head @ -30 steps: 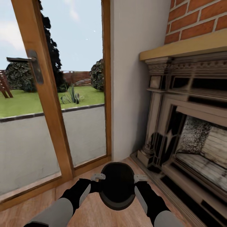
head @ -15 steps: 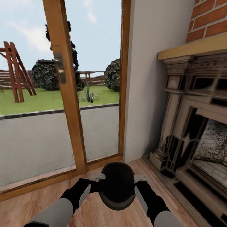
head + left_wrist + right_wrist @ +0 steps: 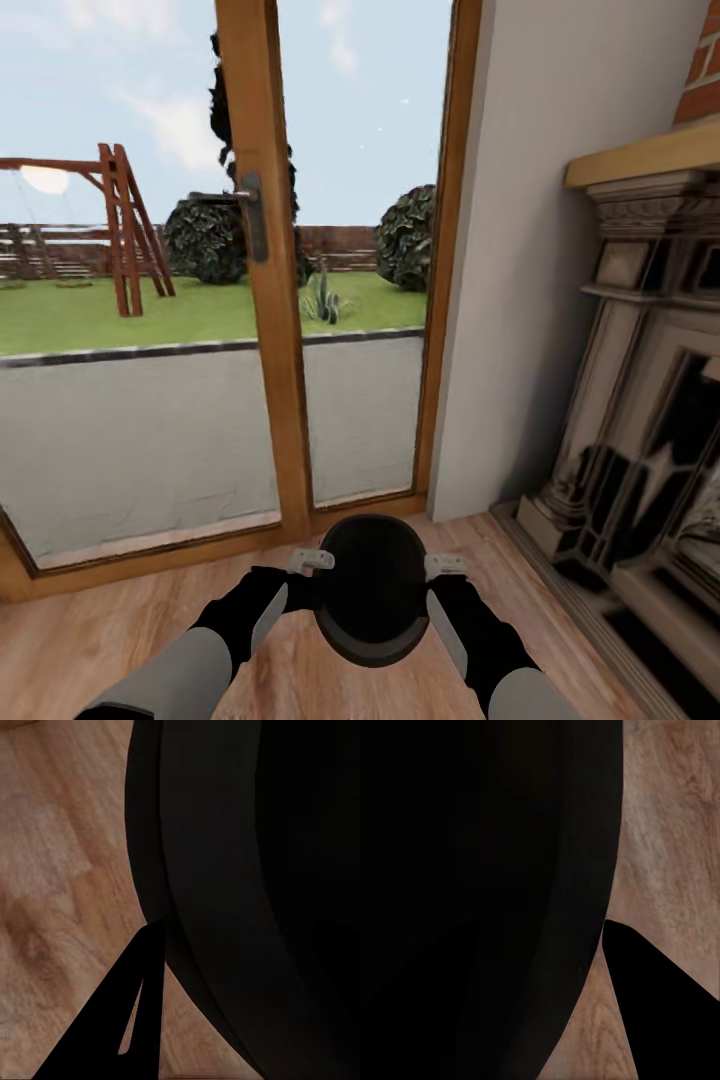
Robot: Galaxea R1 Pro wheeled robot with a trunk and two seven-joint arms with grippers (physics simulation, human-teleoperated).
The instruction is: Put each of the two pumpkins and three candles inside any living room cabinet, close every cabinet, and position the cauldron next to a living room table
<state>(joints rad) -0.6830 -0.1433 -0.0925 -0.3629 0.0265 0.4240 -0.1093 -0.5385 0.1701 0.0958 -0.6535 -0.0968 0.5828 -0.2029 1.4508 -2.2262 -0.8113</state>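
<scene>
The cauldron [image 3: 372, 590] is a matte black round pot, held in front of me above the light wood plank floor [image 3: 110, 630], its wide mouth facing up. My left gripper [image 3: 306, 574] grips its rim on one side and my right gripper [image 3: 438, 578] grips the opposite side. In the left wrist view the cauldron's black wall [image 3: 247, 870] is close up with one dark finger [image 3: 135, 1020] outside it. The right wrist view shows the same black wall [image 3: 472, 885] with a finger [image 3: 667, 1012] beside it. The inner fingers are hidden inside the pot.
Straight ahead stand glass doors in a wooden frame [image 3: 262, 330] with a metal handle [image 3: 252, 215], a lawn beyond. A white wall section [image 3: 520, 260] separates them from the ornate fireplace [image 3: 640, 400] at the right, whose hearth edge runs along the floor.
The whole picture has slid to the right, so the camera has turned left: more door, less fireplace. Arms and cauldron hold the same place in the view.
</scene>
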